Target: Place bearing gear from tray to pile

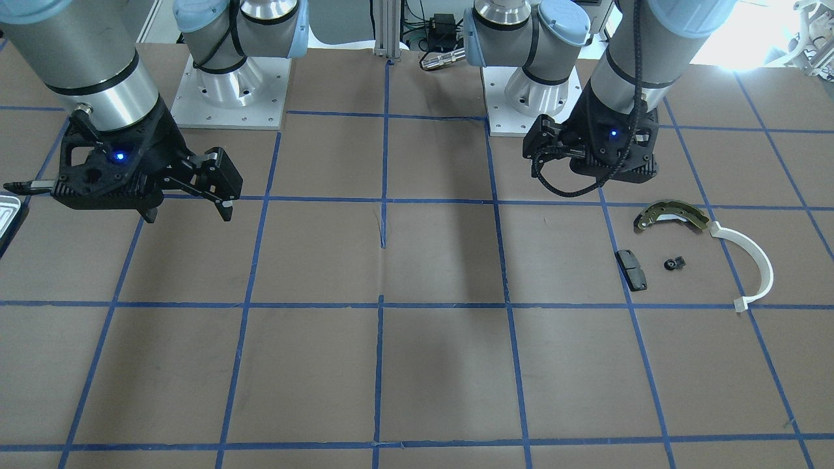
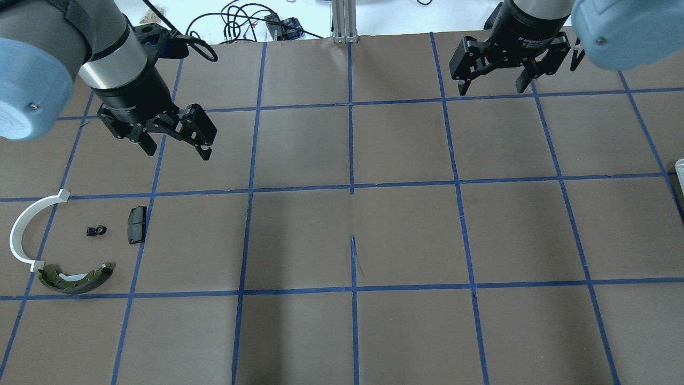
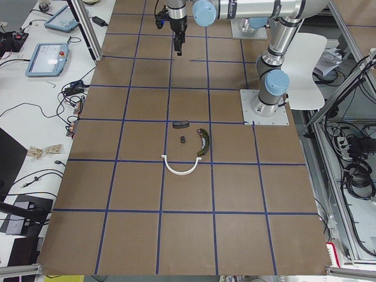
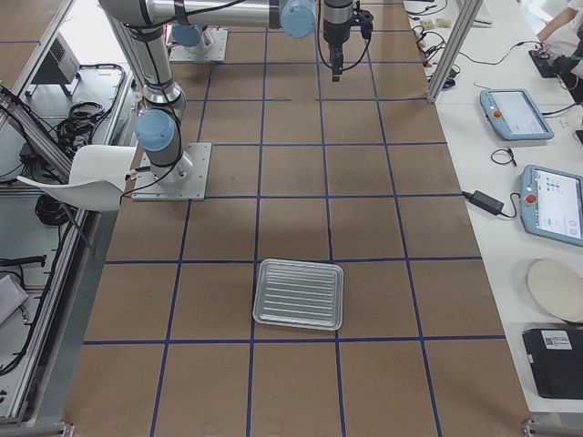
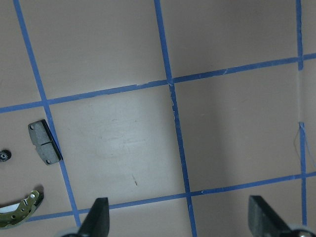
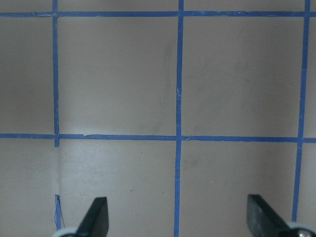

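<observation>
Left gripper (image 2: 176,149) raised over the table (image 2: 406,235), fingers spread wide with nothing between them; the same wide gap in the left wrist view, only brown surface and blue tape lines (image 5: 176,123) under the tips. Right gripper (image 2: 491,88) likewise parted and holding nothing, hanging over the robot's right half of the table, well apart from the other arm. Bearing gear (image 2: 96,231) down on the table inside the pile, a small dark piece between the white plastic arc (image 2: 15,230) and the dark rectangular pad (image 2: 137,224), near both and touching neither. Brass-grey brake shoe (image 2: 75,278) on the robot's side of the gear, curved, one end just beside the foot of the arc; touching or not, hard to tell. Pad flat on the table, its long edge against a tape line. All of the pile at the robot's left end of the table, near the left gripper but not under it: in the left wrist view, pad, gear and shoe tip crowded at the picture's left edge. Tray (image 4: 301,264) off at the robot's right end, silvery, ridged, flat on the table, well apart from the pile and from both grippers; only a corner of it at the edge of the overhead and front-facing views.
</observation>
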